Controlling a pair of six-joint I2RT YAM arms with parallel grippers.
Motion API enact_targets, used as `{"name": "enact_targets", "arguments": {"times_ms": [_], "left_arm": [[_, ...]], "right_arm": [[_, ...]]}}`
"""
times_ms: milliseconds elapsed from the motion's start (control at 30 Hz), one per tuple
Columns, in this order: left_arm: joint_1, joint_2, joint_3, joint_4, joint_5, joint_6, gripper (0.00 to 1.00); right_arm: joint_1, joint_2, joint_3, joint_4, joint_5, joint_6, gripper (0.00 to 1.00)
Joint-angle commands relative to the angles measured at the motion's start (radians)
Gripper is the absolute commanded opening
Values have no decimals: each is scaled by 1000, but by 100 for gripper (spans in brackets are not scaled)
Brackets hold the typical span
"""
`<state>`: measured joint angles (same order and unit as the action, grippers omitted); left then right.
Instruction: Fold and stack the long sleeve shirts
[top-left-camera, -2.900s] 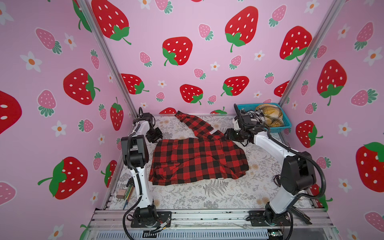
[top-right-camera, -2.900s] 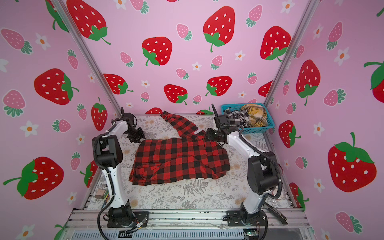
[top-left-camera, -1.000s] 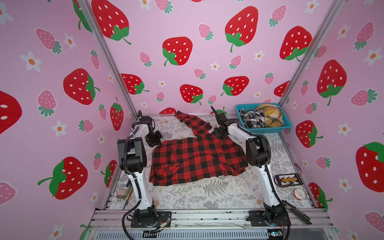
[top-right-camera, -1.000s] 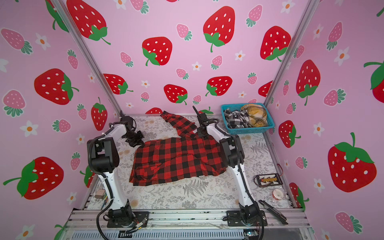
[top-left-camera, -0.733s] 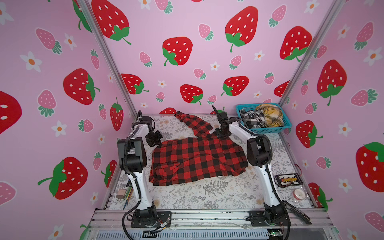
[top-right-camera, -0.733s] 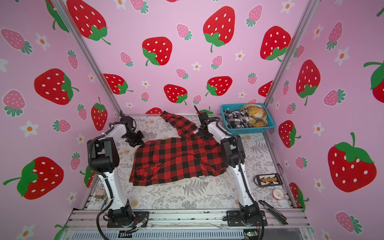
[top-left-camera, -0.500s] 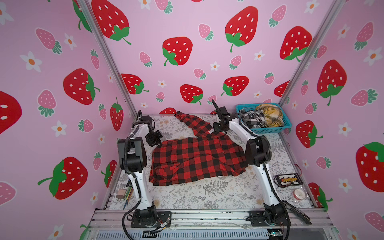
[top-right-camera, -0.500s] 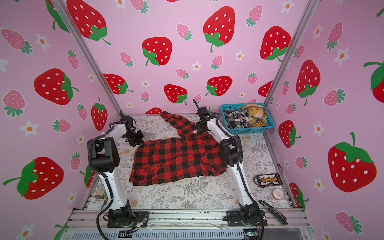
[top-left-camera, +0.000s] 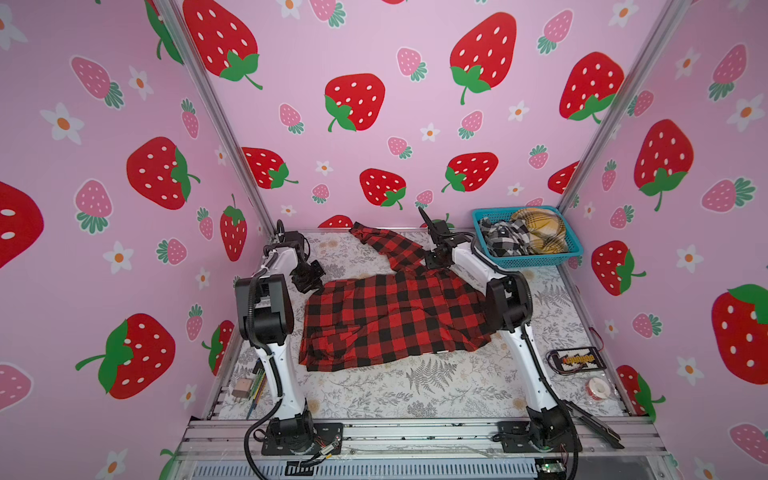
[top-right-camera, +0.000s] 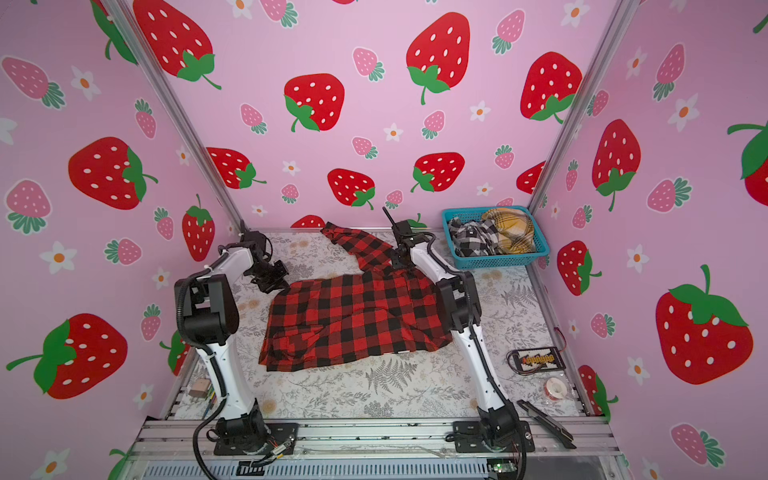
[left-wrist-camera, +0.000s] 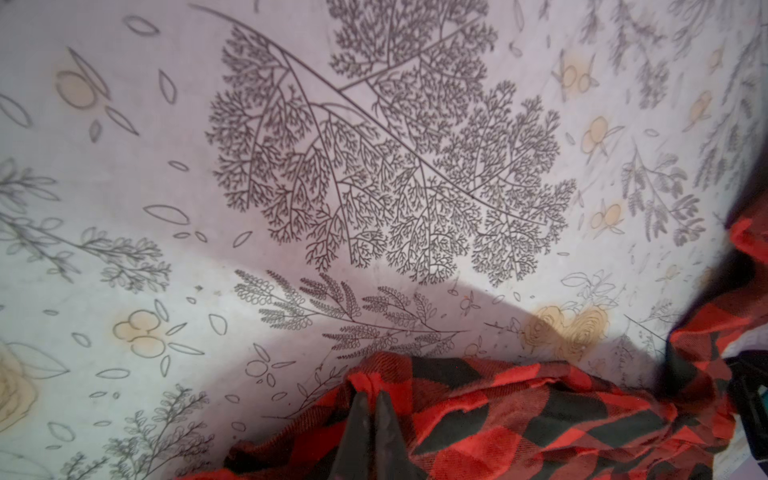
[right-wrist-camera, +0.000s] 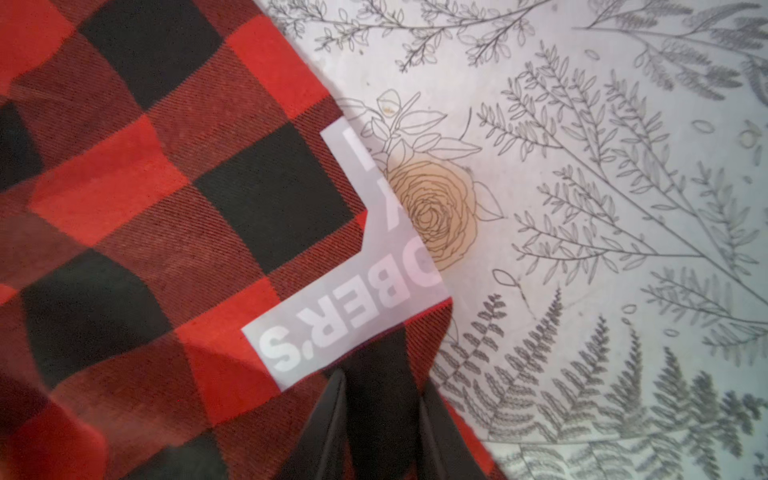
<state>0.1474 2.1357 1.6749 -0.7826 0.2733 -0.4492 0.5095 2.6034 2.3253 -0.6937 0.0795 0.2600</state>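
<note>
The blue basket stands at the table's far right corner. It holds a black-and-white check garment bunched beside a yellow plaid one.

The table wears a pale cloth printed with ferns and flowers. Pink walls with strawberries close it in on three sides. A small black pack with wires and a roll of tape lie near the right edge.

The red-and-black shirt lies spread on the middle of the table in both top views, one sleeve angled toward the back wall.

The left claw is clenched on a raised fold at the shirt's far left corner. The right claw sits released at the shirt's edge by a grey band of white block letters, its fingers parted with plaid showing between them.

About three seconds ago the right arm bent out toward the basket; now it runs straight up the shirt's right side. The left claw has kept its place, and the shirt lies much as before.
</note>
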Motion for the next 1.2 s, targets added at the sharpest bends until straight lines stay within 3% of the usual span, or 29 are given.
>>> {"name": "enact_targets", "arguments": {"times_ms": [0,100,233,300,600,933,1167], "left_arm": [[-4,33,26,-17,5,9,0],[-5,33,22,-15,1,10,0],[-4,34,19,-15,0,13,0],[-4,35,15,-14,3,10,0],[-5,42,22,-19,1,17,0],[-6,55,41,-27,6,20,0],[-5,62,42,-26,9,20,0]], "right_arm": [[-6,55,-58,-115,7,-21,27],[-6,54,-35,-125,-11,-14,30],[-7,55,11,-144,-12,-8,57],[-9,53,37,-153,11,-5,62],[-12,76,84,-135,16,-5,58],[-14,-95,-9,9,25,9,61],[-26,35,85,-47,11,-4,59]]}}
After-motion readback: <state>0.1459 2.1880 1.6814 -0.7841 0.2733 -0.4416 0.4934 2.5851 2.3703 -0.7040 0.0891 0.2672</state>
